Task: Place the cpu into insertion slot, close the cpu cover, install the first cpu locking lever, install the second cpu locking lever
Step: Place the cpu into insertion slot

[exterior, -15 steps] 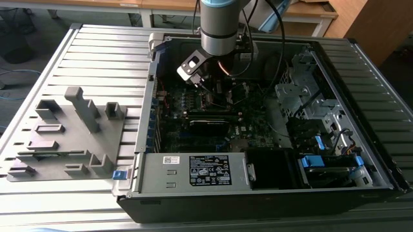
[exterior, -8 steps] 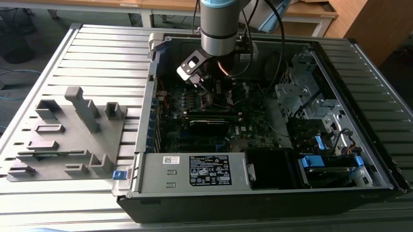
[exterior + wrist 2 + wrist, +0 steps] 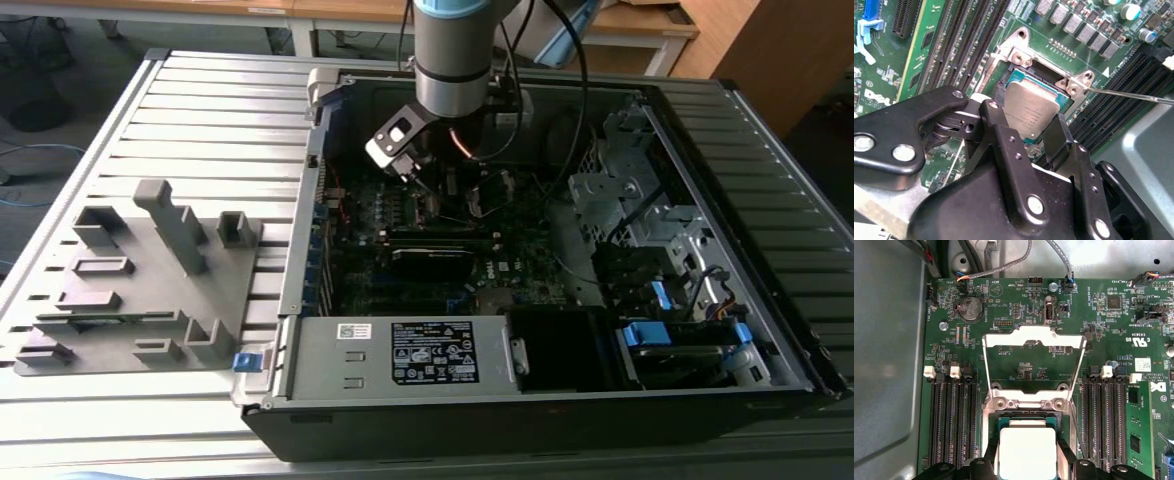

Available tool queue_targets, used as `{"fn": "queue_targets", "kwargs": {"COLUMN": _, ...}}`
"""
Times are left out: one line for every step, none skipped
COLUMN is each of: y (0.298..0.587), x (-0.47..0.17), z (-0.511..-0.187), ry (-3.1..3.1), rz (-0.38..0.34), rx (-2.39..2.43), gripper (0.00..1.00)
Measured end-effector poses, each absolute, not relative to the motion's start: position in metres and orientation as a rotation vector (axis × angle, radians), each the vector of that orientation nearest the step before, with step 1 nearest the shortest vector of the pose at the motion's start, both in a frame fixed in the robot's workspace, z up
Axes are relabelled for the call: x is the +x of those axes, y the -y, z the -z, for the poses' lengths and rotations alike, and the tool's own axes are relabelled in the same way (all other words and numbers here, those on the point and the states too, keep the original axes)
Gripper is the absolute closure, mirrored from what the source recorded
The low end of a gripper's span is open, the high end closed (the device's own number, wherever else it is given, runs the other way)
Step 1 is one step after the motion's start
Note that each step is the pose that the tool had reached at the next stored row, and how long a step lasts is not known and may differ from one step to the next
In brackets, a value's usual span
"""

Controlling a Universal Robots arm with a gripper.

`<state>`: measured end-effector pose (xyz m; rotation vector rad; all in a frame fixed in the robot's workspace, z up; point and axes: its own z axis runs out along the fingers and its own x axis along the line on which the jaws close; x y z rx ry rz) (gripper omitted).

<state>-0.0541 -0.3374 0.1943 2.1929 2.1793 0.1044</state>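
The gripper (image 3: 1023, 119) pinches the cpu (image 3: 1031, 105) by opposite edges, its dull silver top over the insertion slot (image 3: 1039, 70), about 11 o'clock from the computer case's (image 3: 534, 425) middle in the exterior view. Placing seems unfinished. Beyond, the cpu cover (image 3: 1004, 340) stands flipped open and a thin locking lever (image 3: 1134, 96) is unlatched, so cover and levers remain.

My arm (image 3: 454, 60) hangs straight down from above in the exterior view, its last joint upright and the wrist aimed downward. In the second wrist view my tool (image 3: 1024, 120) is closed: its two black fingers (image 3: 996, 127) stand one on each side of the cpu (image 3: 1029, 112) (touching opposite edges, as far as I can see) and pinch it between them.
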Motion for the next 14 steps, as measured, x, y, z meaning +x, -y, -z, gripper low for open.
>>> {"fn": "queue_targets", "kwargs": {"y": 0.3374, "x": -0.0541, "z": -0.1943, "ry": -2.179, "rz": -0.104, "rx": 2.193, "gripper": 0.46}}
{"fn": "queue_targets", "kwargs": {"y": 0.3375, "x": -0.0541, "z": -0.1942, "ry": -2.179, "rz": -0.104, "rx": 2.193, "gripper": 0.46}}
{"fn": "queue_targets", "kwargs": {"y": 0.3375, "x": -0.0540, "z": -0.1941, "ry": -2.179, "rz": -0.105, "rx": 2.193, "gripper": 0.46}}
{"fn": "queue_targets", "kwargs": {"y": 0.3377, "x": -0.0539, "z": -0.1941, "ry": -2.179, "rz": -0.105, "rx": 2.193, "gripper": 0.46}}
{"fn": "queue_targets", "kwargs": {"y": 0.3379, "x": -0.0539, "z": -0.1941, "ry": -2.179, "rz": -0.105, "rx": 2.193, "gripper": 0.46}}
{"fn": "queue_targets", "kwargs": {"y": 0.3381, "x": -0.0539, "z": -0.1941, "ry": -2.179, "rz": -0.105, "rx": 2.193, "gripper": 0.46}}
{"fn": "queue_targets", "kwargs": {"y": 0.3384, "x": -0.0538, "z": -0.1942, "ry": -2.179, "rz": -0.105, "rx": 2.193, "gripper": 0.46}}
{"fn": "queue_targets", "kwargs": {"y": 0.3385, "x": -0.0538, "z": -0.1941, "ry": -2.179, "rz": -0.105, "rx": 2.193, "gripper": 0.46}}
{"fn": "queue_targets", "kwargs": {"y": 0.3388, "x": -0.0538, "z": -0.1942, "ry": -2.179, "rz": -0.105, "rx": 2.193, "gripper": 0.46}}
{"fn": "queue_targets", "kwargs": {"y": 0.3391, "x": -0.0538, "z": -0.1942, "ry": -2.179, "rz": -0.105, "rx": 2.193, "gripper": 0.46}}
{"fn": "queue_targets", "kwargs": {"y": 0.3393, "x": -0.0538, "z": -0.1941, "ry": -2.179, "rz": -0.105, "rx": 2.193, "gripper": 0.46}}
{"fn": "queue_targets", "kwargs": {"y": 0.3393, "x": -0.0538, "z": -0.1941, "ry": -2.179, "rz": -0.105, "rx": 2.193, "gripper": 0.46}}
{"fn": "queue_targets", "kwargs": {"y": 0.3394, "x": -0.0538, "z": -0.1941, "ry": -2.179, "rz": -0.105, "rx": 2.193, "gripper": 0.46}}
{"fn": "queue_targets", "kwargs": {"y": 0.3395, "x": -0.0536, "z": -0.1942, "ry": -2.179, "rz": -0.105, "rx": 2.193, "gripper": 0.46}}
